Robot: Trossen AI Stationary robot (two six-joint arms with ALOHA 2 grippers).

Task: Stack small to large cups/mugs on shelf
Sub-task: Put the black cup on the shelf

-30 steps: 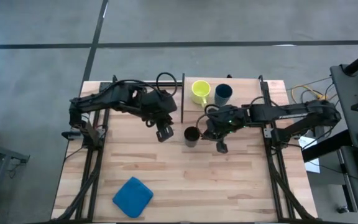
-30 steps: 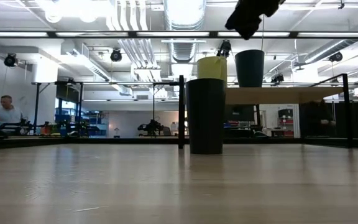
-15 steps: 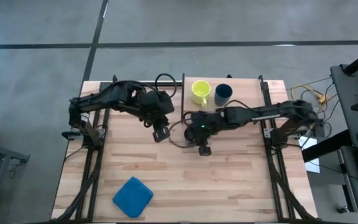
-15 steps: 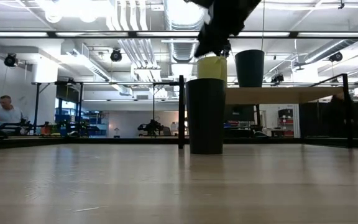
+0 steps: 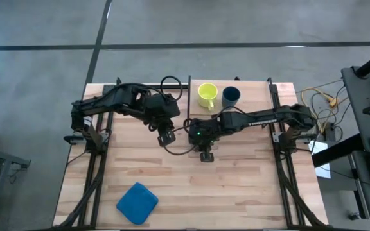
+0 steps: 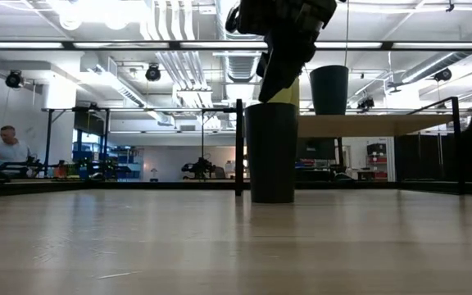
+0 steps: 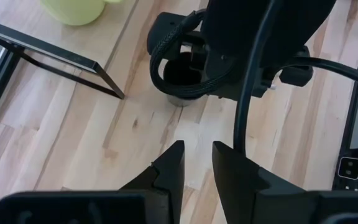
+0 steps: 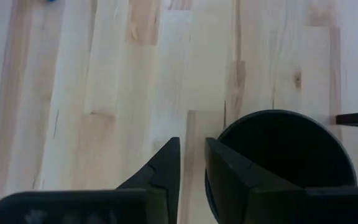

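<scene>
The tall black cup (image 6: 270, 152) stands upright on its base on the table; it also shows in the left wrist view (image 7: 178, 76) and the right wrist view (image 8: 284, 163). In the high view my right arm covers it. The yellow mug (image 5: 207, 94) and the dark blue cup (image 5: 230, 95) stand on the shelf (image 5: 252, 92). My right gripper (image 8: 191, 146) is part open and hovers above the table just beside the black cup's rim, on its near side (image 5: 205, 156). My left gripper (image 5: 166, 136) is part open and empty, left of the black cup.
A blue cloth (image 5: 137, 202) lies flat near the table's front left. The shelf's thin dark upright edge (image 7: 55, 56) runs just behind the black cup. My right arm (image 7: 260, 50) reaches across over the cup. People (image 6: 6, 147) are in the room beyond.
My right gripper has swung from the shelf's front toward the table's left and now hangs over the black cup, now part open. The cup has stayed where it was.
</scene>
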